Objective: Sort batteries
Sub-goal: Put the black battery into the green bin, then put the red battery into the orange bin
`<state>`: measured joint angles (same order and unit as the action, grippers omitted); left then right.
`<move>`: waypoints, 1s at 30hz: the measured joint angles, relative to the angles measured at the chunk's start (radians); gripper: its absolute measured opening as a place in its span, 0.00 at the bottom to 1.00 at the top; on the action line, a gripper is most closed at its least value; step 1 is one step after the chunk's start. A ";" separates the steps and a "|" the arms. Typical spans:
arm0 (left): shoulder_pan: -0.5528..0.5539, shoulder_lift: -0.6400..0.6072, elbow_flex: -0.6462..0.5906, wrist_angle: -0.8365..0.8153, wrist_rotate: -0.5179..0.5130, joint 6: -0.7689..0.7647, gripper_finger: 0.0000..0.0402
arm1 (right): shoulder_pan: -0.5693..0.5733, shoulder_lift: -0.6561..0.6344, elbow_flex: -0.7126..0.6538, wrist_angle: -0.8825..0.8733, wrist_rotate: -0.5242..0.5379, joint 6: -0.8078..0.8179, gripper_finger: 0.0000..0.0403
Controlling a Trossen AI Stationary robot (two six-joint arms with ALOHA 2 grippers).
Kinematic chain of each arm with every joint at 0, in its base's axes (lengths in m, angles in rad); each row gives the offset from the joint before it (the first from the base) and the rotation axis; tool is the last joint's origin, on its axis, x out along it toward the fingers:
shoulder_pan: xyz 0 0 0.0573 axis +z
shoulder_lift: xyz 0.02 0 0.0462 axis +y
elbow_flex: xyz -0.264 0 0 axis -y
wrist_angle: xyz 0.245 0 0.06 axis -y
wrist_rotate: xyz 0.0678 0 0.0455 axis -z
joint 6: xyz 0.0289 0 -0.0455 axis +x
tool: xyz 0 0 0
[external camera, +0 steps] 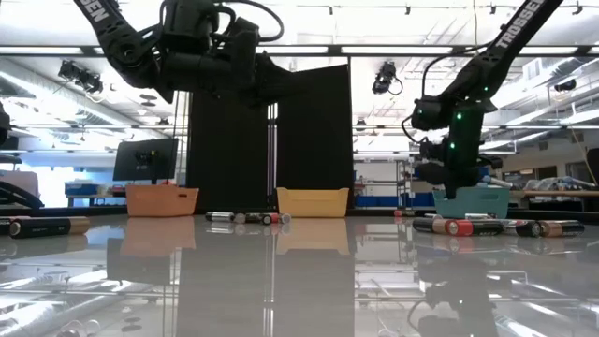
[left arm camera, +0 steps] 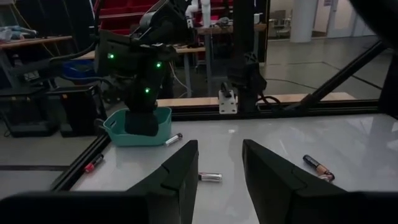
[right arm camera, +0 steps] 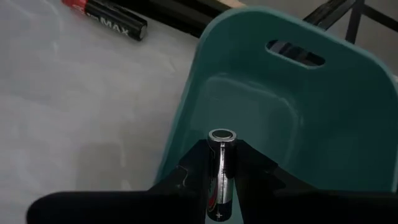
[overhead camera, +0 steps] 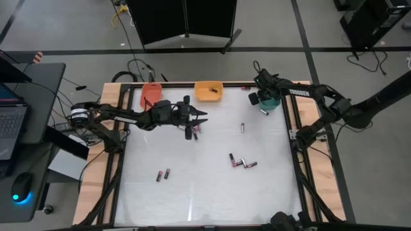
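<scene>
Several small batteries lie flat on the white table: one (overhead camera: 243,127) mid-table, a cluster (overhead camera: 243,163) nearer the front, a pair (overhead camera: 162,174) at the front left, and some (overhead camera: 194,133) below my left gripper. My left gripper (left arm camera: 219,168) hovers level above the table's far left part, open, with nothing between its fingers. A silvery battery (left arm camera: 209,177) lies on the table beyond it. My right gripper (right arm camera: 222,186) slants down over the teal bin (right arm camera: 298,118) at the far right, shut on a silvery battery (right arm camera: 221,168). My right gripper pinches the silvery battery's round sides (right arm camera: 221,177) between its two fingers. The battery lies across the fingers, and its ends stick out to either side of them. The fingers slant down from above. The battery is lifted clear, above the teal bin's near wall (right arm camera: 186,118).
A red bin (overhead camera: 151,94) and an orange bin (overhead camera: 209,90) stand along the far edge. A black and red battery (right arm camera: 106,18) lies beside the teal bin, close to the black frame rail (overhead camera: 289,128). The table's near half holds only a few batteries.
</scene>
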<state>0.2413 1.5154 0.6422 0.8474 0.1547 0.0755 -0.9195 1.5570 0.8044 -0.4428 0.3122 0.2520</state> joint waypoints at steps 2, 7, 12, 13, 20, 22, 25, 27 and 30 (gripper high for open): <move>0.000 0.000 0.000 0.002 0.000 0.000 0.33 | 0.000 0.002 0.005 -0.007 -0.002 0.006 0.18; 0.000 0.000 0.000 0.000 0.000 0.000 0.33 | 0.000 0.013 0.017 -0.015 -0.028 0.009 0.22; 0.000 0.000 0.000 -0.001 0.000 -0.001 0.33 | 0.000 0.013 0.017 -0.016 -0.029 0.009 0.23; 0.000 0.000 0.000 -0.001 0.000 -0.001 0.33 | 0.000 0.013 0.017 -0.016 -0.029 0.010 0.23; 0.000 0.000 0.000 -0.006 0.001 0.000 0.33 | 0.000 0.009 0.020 -0.040 -0.029 0.008 0.24; 0.000 0.000 0.000 -0.006 0.001 0.000 0.33 | 0.003 -0.001 0.045 -0.089 -0.004 0.003 0.24; 0.000 0.000 0.000 -0.006 0.001 0.001 0.33 | 0.021 -0.021 0.119 -0.185 0.083 -0.007 0.24; 0.000 0.000 0.000 -0.006 0.002 0.001 0.33 | 0.037 -0.035 0.169 -0.199 0.094 -0.052 0.24; 0.000 0.000 0.000 -0.008 0.004 0.002 0.33 | 0.061 -0.042 0.233 -0.133 -0.011 -0.226 0.24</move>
<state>0.2413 1.5158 0.6422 0.8398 0.1592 0.0772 -0.8588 1.5150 1.0378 -0.5760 0.3012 0.0261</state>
